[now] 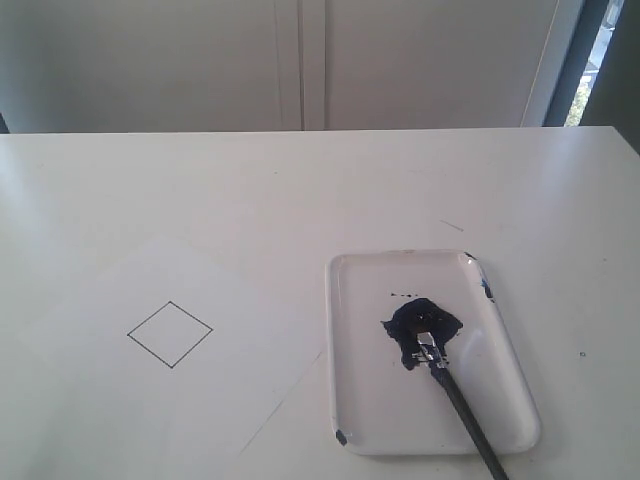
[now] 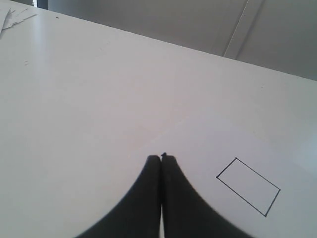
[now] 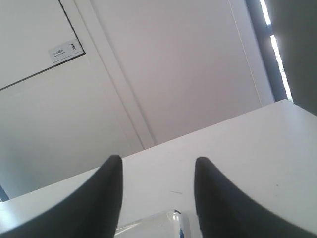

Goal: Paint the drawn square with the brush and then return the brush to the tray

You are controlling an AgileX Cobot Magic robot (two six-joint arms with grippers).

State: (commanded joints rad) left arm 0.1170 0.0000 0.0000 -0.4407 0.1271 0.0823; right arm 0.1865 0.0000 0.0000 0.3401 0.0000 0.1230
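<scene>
Soft daylight comes from the window [image 1: 598, 50] at the far right, whose strip is blown out. The white worktop [image 1: 300, 190] looks pale and low in contrast, with only faint shadows. The exterior view is slightly soft. The left claw [image 2: 161, 157] and right claw [image 3: 156, 163] show as dark, blurred silhouettes.

We lose the brush [image 1: 458, 400] handle past the exterior view's lower edge. The right wrist view shows us only one corner of the tray [image 3: 171, 215].
</scene>
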